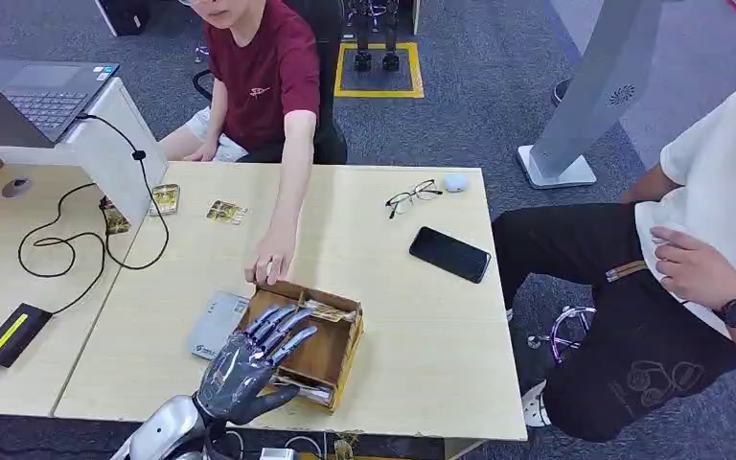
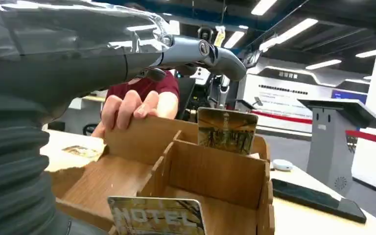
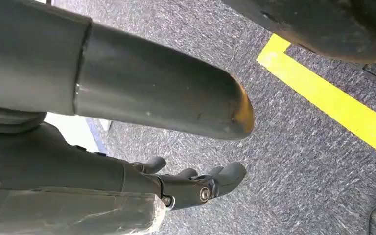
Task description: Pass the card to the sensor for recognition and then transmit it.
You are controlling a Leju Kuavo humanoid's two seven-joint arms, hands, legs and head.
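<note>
The left robot hand (image 1: 249, 359) hovers with fingers spread and nothing held over the wooden divided box (image 1: 337, 347) on the desk (image 1: 422, 316), where hotel cards (image 2: 156, 215) stand in the near and far compartments. A person's hand (image 1: 270, 261) rests on the box's far rim, with the grey card sensor (image 1: 217, 324) just beside the box. The right robot hand (image 3: 196, 183) hangs over the carpet floor (image 3: 298, 147), fingers loosely curled around nothing.
</note>
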